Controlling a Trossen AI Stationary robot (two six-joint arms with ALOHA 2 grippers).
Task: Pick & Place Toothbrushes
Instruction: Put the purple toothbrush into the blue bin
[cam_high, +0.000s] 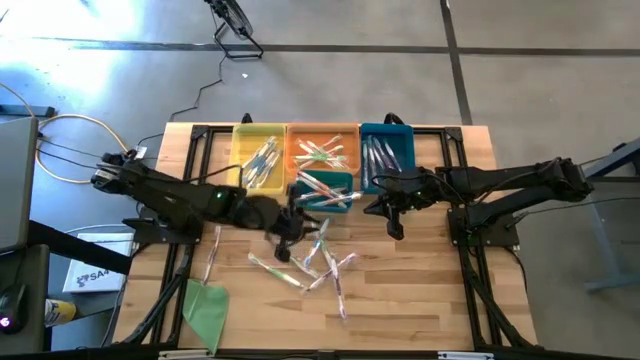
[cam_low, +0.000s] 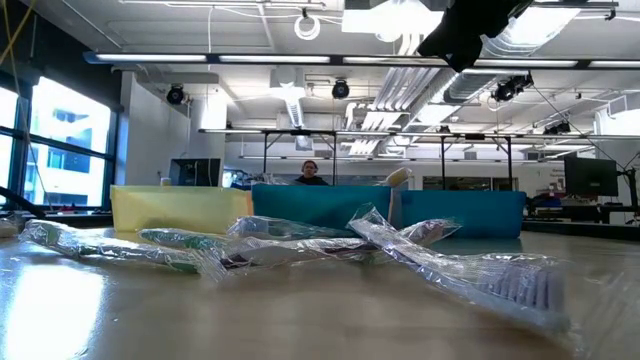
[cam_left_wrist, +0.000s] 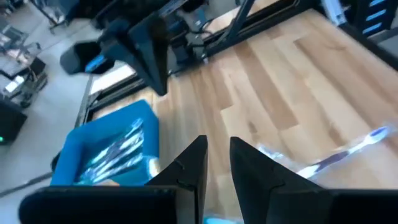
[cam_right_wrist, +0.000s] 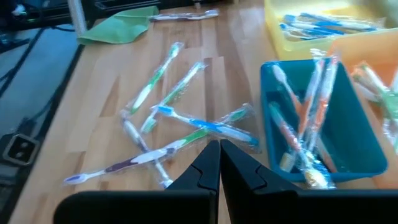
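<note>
Several wrapped toothbrushes lie loose on the wooden table, in front of the bins. More toothbrushes lie in the yellow bin, the orange bin, the blue bin and the small teal bin. My left gripper hangs over the pile's left end, its fingers a narrow gap apart. My right gripper hangs shut and empty, in front of the blue bin. My left gripper shows only a teal bit between its two fingers, far back in the gap. I take it for part of a toothbrush; the fingers hide the rest. The gripper slants down toward the table's right side, clear of the table.
A flat green sheet lies at the near left corner. A single toothbrush lies apart, left of the pile. Black frame rails run along both sides of the table. Bare wood lies between the pile and the near edge.
</note>
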